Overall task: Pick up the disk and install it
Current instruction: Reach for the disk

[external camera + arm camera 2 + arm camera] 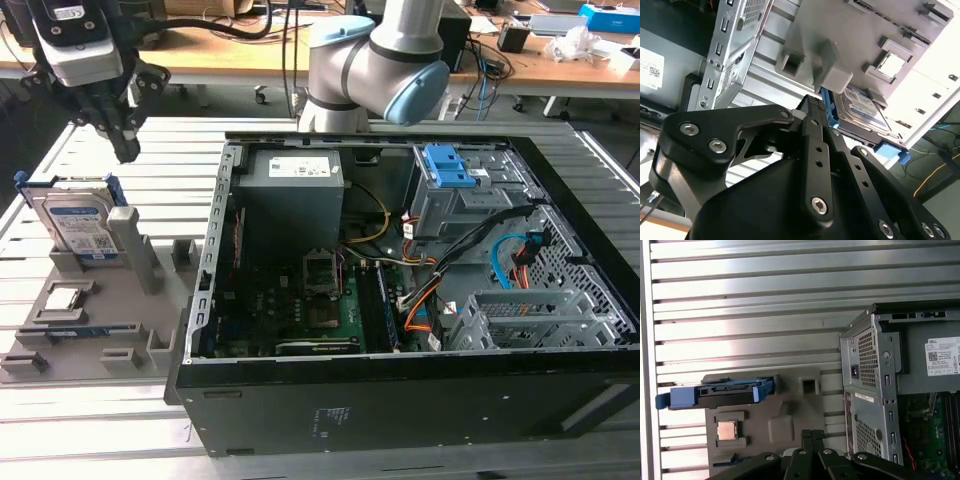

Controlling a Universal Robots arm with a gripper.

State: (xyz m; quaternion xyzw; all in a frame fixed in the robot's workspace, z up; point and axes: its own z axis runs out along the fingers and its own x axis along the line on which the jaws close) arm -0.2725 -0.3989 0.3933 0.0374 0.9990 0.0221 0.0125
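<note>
Disk (pixel 82 228) upright at exterior view's left: likely rigid, heavyish, shock-sensitive, so pinch its flat faces; gripper (pixel 128 151) hovers above, tips pressed together, empty.

Arm (pixel 375 60): grey links, light-blue joint cap, bulky joint well off to exterior view's right of disk (pixel 80 225) and farther back. Wrist (pixel 75 45): above disk, carries gripper pointing down. Gripper (pixel 127 150): black, hangs over disk's far edge, apart from it, nothing held. Fingers (pixel 812 107): straight black bars with screw holes, pressed together tip to tip, aimed past disk in both wrist views. Black linkage arms splayed either side of closed fingertips (pixel 812 434).
</note>
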